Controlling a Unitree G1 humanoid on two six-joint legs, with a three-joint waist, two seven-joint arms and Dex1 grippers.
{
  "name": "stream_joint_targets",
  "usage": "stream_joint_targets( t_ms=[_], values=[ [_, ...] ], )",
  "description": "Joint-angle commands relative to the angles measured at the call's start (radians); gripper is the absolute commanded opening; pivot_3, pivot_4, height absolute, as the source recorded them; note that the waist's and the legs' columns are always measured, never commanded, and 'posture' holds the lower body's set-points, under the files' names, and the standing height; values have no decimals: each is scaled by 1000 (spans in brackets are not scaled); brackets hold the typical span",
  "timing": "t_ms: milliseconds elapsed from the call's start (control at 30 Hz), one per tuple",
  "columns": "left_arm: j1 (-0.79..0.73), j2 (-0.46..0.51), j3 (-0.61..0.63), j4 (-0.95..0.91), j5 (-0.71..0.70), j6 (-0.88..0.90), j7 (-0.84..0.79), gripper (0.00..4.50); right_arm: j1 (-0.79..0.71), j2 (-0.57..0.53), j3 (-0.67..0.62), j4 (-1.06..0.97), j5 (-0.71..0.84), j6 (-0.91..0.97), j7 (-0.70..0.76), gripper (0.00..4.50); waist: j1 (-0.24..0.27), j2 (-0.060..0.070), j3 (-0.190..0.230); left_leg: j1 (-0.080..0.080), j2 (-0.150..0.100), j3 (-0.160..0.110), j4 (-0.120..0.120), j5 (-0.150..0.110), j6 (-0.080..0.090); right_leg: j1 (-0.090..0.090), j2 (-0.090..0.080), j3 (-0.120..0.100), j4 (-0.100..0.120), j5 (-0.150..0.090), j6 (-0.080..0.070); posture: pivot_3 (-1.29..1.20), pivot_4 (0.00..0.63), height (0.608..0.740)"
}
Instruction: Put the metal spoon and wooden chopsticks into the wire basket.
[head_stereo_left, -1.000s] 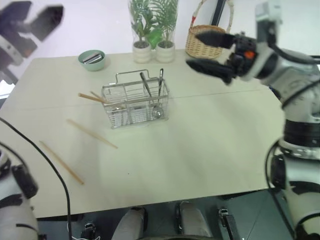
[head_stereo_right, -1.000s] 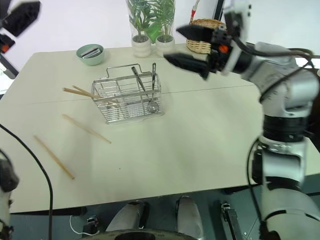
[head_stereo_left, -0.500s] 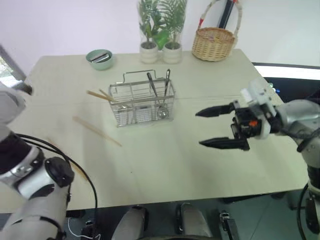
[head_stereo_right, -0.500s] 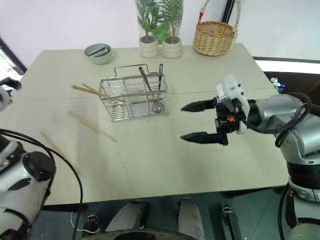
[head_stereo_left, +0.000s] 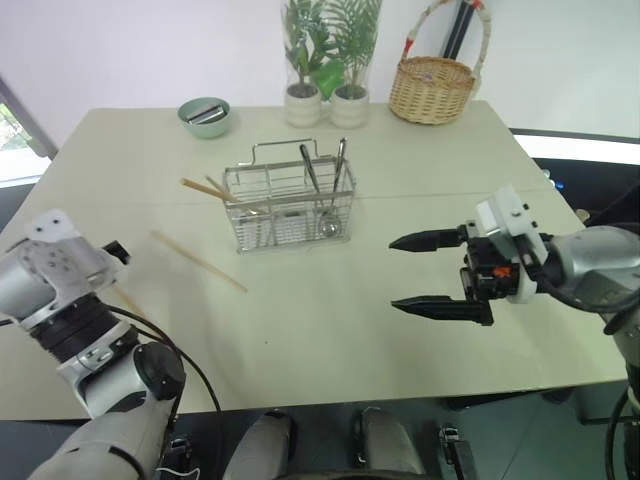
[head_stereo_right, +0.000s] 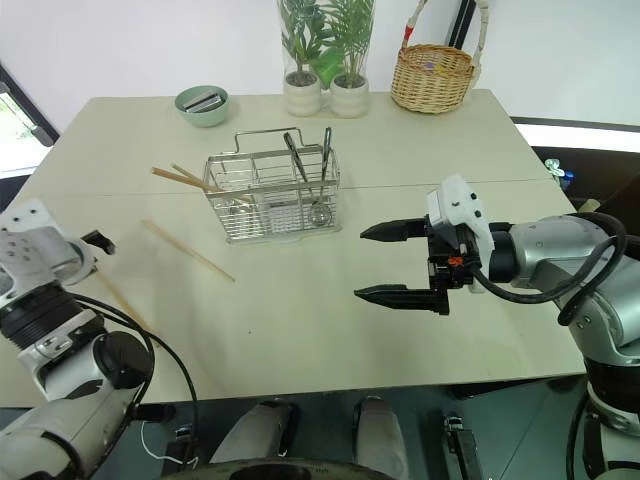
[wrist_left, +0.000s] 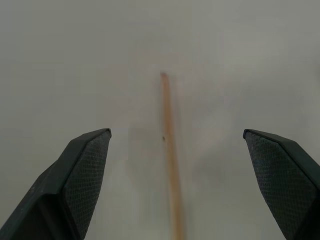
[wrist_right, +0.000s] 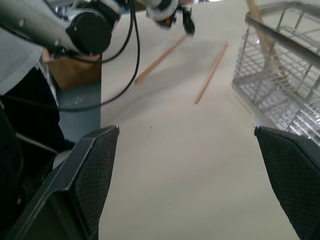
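Left of the wire basket (head_stereo_left: 288, 205), the left tool (wrist_left: 172, 165) hangs spread over a loose chopstick (wrist_left: 170, 160) on the worktop (head_stereo_left: 330, 330).

Its pads straddle the stick, apparently lined up to pinch it. A second chopstick (head_stereo_left: 198, 261) lies nearer the basket; two more (head_stereo_left: 208, 189) poke through its left side. The metal spoon (head_stereo_left: 332, 200) stands inside already. Right of the basket, the right tool (head_stereo_left: 428, 273) waits spread and empty.
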Motion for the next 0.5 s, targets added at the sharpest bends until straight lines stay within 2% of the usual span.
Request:
stream_joint_targets(
  t_ms=[33, 233, 333, 500],
  values=[
    [-31, -1, -9, 70, 46, -80, -3, 4500, 15, -4, -39, -51, 46, 7, -31, 4451, 0, 0, 0, 0, 0, 0, 0, 0, 0, 0, 0, 0, 0, 0, 0, 0, 150, 710],
    [-45, -2, 13, 224, 82, -184, 10, 4500, 46, -21, -64, -76, 74, 15, -67, 4451, 1, 1, -1, 0, 0, 0, 0, 0, 0, 1, -1, 0, 0, 0, 0, 0, 150, 710],
    [-44, -1, 40, 289, 83, -232, 23, 3584, 51, -21, -64, -77, 77, 12, -85, 4500, 0, 3, -2, 3, 0, 0, 0, 0, 0, 3, -1, -1, 0, -1, 1, 0, 150, 710],
    [-55, -7, 62, 310, 77, -266, 40, 961, 42, -19, -70, -67, 96, 18, -105, 4500, -7, 5, -2, 10, 1, 2, -3, -2, -2, 7, -2, 0, 0, -5, 8, 0, 150, 710]
  ],
)
